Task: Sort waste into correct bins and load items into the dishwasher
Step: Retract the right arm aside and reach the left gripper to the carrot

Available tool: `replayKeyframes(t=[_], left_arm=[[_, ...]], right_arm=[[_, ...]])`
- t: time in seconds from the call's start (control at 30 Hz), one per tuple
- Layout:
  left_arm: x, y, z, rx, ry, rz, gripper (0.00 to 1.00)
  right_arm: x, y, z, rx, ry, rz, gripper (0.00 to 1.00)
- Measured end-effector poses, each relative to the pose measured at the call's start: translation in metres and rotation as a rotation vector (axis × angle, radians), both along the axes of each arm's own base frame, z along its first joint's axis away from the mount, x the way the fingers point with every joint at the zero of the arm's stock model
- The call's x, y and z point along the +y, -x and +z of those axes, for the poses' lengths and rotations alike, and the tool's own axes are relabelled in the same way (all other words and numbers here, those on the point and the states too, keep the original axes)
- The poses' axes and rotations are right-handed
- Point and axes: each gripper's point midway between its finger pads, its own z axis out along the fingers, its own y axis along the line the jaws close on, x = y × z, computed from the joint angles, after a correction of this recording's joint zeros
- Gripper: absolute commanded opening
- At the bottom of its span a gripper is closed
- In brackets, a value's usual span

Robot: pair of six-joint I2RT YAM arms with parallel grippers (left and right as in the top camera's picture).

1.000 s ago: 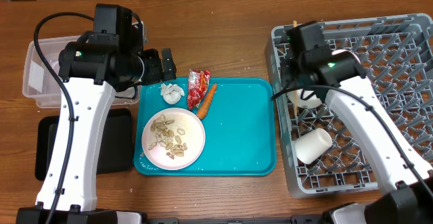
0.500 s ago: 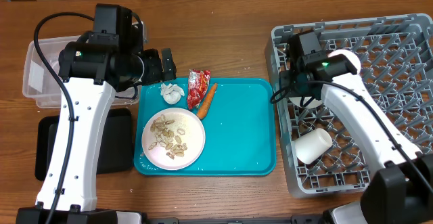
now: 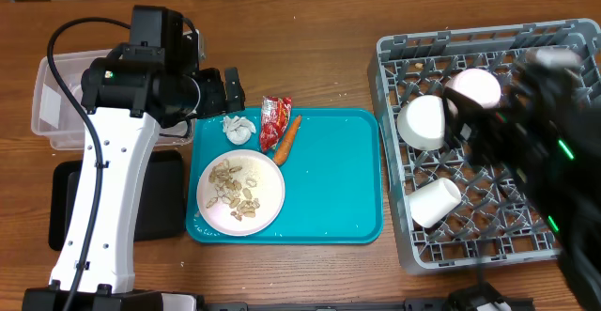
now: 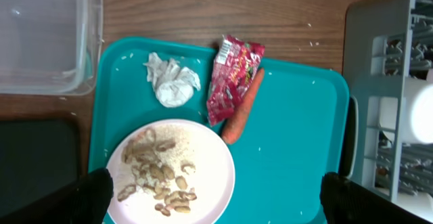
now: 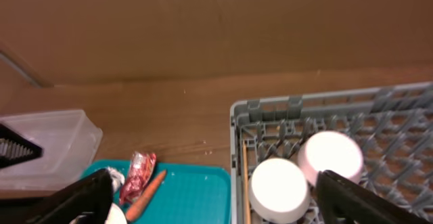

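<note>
The grey dishwasher rack (image 3: pixel 387 161) holds a white bowl (image 3: pixel 422 121), a pink bowl (image 3: pixel 472 87) and another white bowl (image 3: pixel 435 201) lying on its side. Chopsticks (image 5: pixel 245 183) lie along its left wall. My right gripper (image 5: pixel 223 207) is open and empty, high above the bowls; its arm (image 3: pixel 540 132) shows as a blur overhead. On the teal tray (image 3: pixel 343 194) are a plate (image 3: pixel 272 194) of beige scraps (image 3: pixel 235 191), a tissue (image 3: pixel 238 128), a red wrapper (image 3: pixel 274 121) and a carrot (image 3: pixel 287 138). My left gripper (image 4: pixel 223 200) hangs open above the tray's back edge.
A clear tub (image 3: pixel 56 104) stands at the far left, with a flat black tray (image 3: pixel 66 203) in front of it. Bare wooden table lies behind the teal tray. A brown cardboard wall (image 5: pixel 203 28) backs the table.
My right gripper has opened and let go of the chopsticks, which now rest in the rack. That arm has swung up and to the right. The left arm has not moved.
</note>
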Motion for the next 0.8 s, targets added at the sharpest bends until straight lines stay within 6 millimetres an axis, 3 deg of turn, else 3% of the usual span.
replayKeyframes(t=[0.13,0.3,0.4,0.43,0.57,0.7,0.8], left_arm=[[-0.007,0.007,-0.001,0.031,0.037,-0.018,1.0],[-0.01,0.009,-0.001,0.035,0.052,-0.03,1.0],[-0.011,0.01,-0.001,0.038,0.057,-0.037,0.85],[-0.013,0.009,0.0,0.028,0.056,-0.053,0.85],[-0.033,0.008,-0.005,0.005,-0.011,-0.161,0.85],[-0.073,0.002,-0.031,0.018,-0.113,-0.284,0.83],[-0.109,-0.001,-0.075,0.082,-0.206,-0.38,0.81]], right_arm=[[-0.014,0.038,0.015,-0.063,-0.013,-0.013,1.0],[-0.015,0.04,0.008,-0.035,-0.003,-0.017,1.0],[-0.014,0.038,0.007,-0.028,0.0,-0.017,1.0],[-0.014,0.037,0.006,-0.027,0.0,-0.017,1.0],[-0.014,0.037,0.006,-0.027,0.0,-0.017,1.0],[-0.014,0.037,0.006,-0.027,0.0,-0.017,1.0],[-0.014,0.037,0.006,-0.027,0.0,-0.017,1.0]])
